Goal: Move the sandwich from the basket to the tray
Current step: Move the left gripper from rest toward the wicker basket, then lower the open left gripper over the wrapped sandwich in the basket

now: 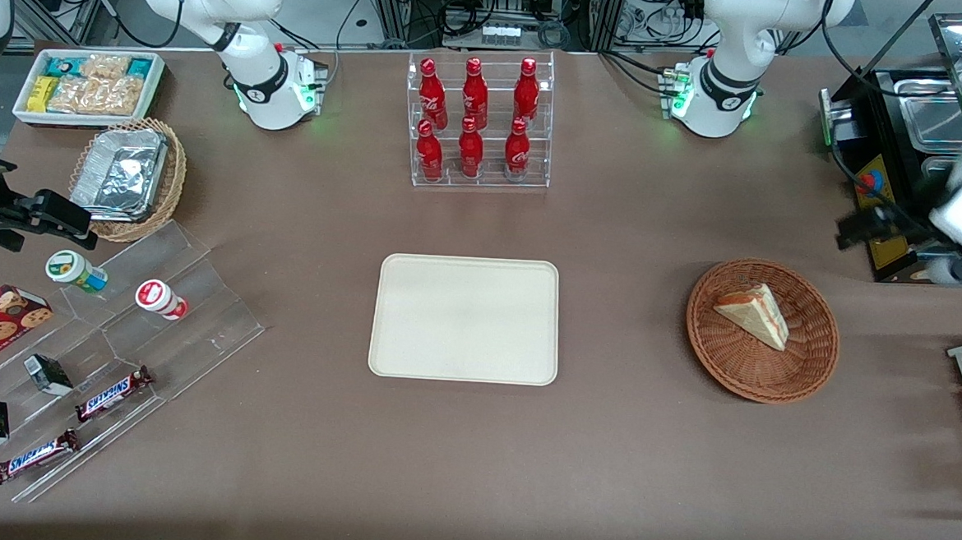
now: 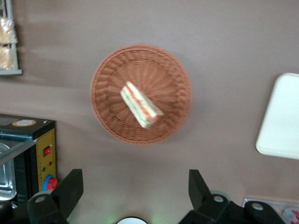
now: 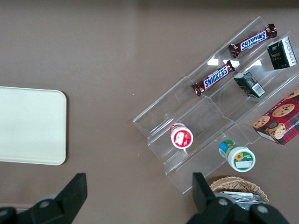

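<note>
Sandwich (image 1: 754,314) lying in basket (image 1: 805,365); tray (image 1: 465,318) bare; tool (image 2: 133,191) high above basket, fingers apart.

Front cam overhead; wrist cams face down; all share tray (image 1: 465,318).

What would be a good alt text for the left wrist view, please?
A triangular sandwich lies in a round reddish-brown wicker basket on a brown table. The open tool hangs above the table beside the basket, empty; a corner of the cream tray shows nearby.
</note>
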